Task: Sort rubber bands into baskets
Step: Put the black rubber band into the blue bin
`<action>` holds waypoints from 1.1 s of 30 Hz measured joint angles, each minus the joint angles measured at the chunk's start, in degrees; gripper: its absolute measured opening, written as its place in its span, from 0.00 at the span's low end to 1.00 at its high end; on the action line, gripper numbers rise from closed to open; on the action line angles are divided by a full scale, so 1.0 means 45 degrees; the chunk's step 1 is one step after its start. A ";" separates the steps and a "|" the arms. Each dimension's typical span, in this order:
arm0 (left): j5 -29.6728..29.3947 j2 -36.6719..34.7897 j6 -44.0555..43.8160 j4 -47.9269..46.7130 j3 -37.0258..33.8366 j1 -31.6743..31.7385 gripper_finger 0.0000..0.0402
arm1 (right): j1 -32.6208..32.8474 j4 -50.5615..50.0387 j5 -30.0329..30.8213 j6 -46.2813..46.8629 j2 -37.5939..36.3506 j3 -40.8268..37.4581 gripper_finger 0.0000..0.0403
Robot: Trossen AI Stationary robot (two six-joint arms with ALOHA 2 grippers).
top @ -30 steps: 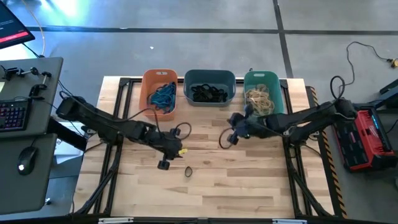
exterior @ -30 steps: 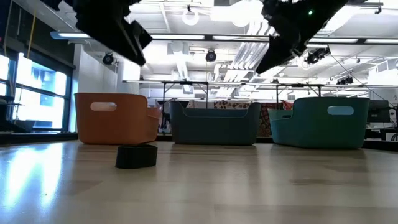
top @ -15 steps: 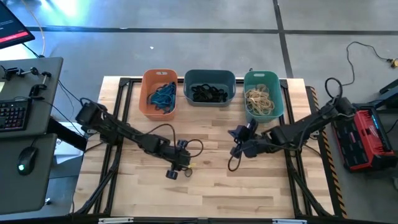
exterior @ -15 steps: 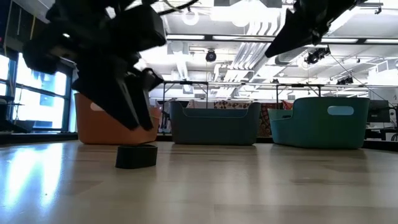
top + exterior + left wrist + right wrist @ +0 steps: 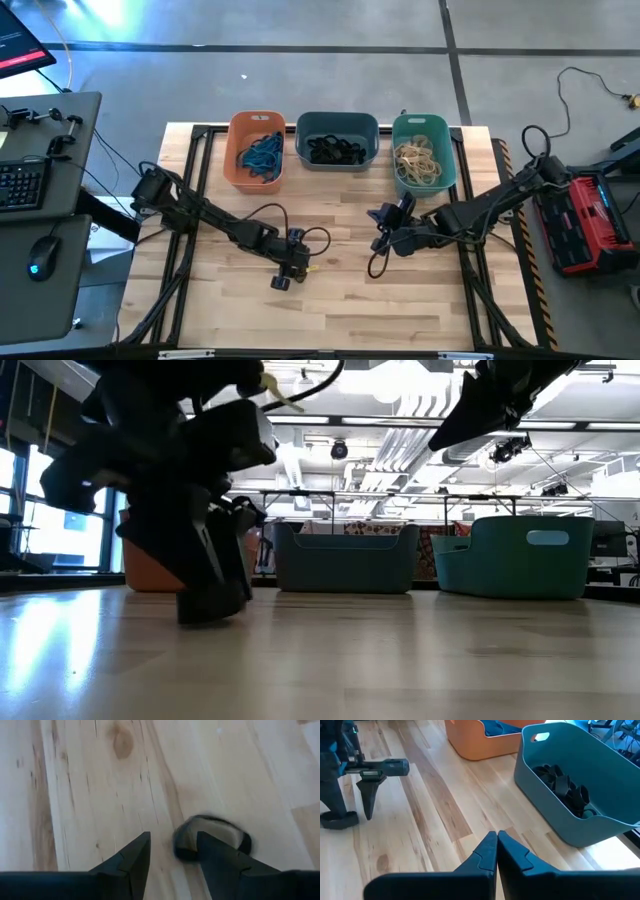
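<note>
A black rubber band (image 5: 235, 832) lies flat on the wooden table, near its middle. My left gripper (image 5: 173, 836) is open and low over it, pointing steeply down. One finger (image 5: 210, 855) stands at the band's near rim and the other on bare wood beside it. From the high view my left gripper (image 5: 296, 272) hides the band. My right gripper (image 5: 497, 836) is shut and empty, hanging above the table right of centre (image 5: 377, 217). At the far edge stand three baskets: orange (image 5: 257, 150) with blue bands, slate (image 5: 337, 140) with black ones, teal (image 5: 423, 152) with tan ones. My left gripper comes at the black band's rim (image 5: 182, 851) from above with open fingers. One finger (image 5: 331, 800) reaches down to the band (image 5: 339, 820). Whether it touches the band, I cannot tell.
Black cables loop off both arms over the table (image 5: 375, 262). Bare wood (image 5: 400, 310) stretches along the near edge. A desk with keyboard and mouse (image 5: 40, 255) stands off the table's left side, and a red case (image 5: 590, 225) off its right.
My left gripper has come down and toward the table's right onto the black band, which has stayed where it lay. My right gripper has swung away from the teal basket toward the near edge, staying shut.
</note>
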 joint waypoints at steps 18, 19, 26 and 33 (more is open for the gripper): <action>-0.0480 -0.0350 0.0468 -0.0028 0.0006 0.0211 0.01 | -0.0005 -0.0033 -0.0005 0.0000 0.0000 0.0000 0.00; -0.0498 -0.0551 0.0373 -0.0060 0.0006 0.0344 0.00 | -0.0005 -0.0043 -0.0009 0.0000 0.0000 0.0000 0.00; -0.0534 -0.2297 0.0116 -0.0843 0.0006 0.1543 0.00 | -0.0005 -0.0097 -0.0015 0.0044 0.0000 -0.0005 0.00; -0.0928 -0.3945 0.0734 -0.1049 0.0093 0.3711 0.00 | -0.0052 -0.0097 0.0015 0.0024 0.0000 -0.0005 0.00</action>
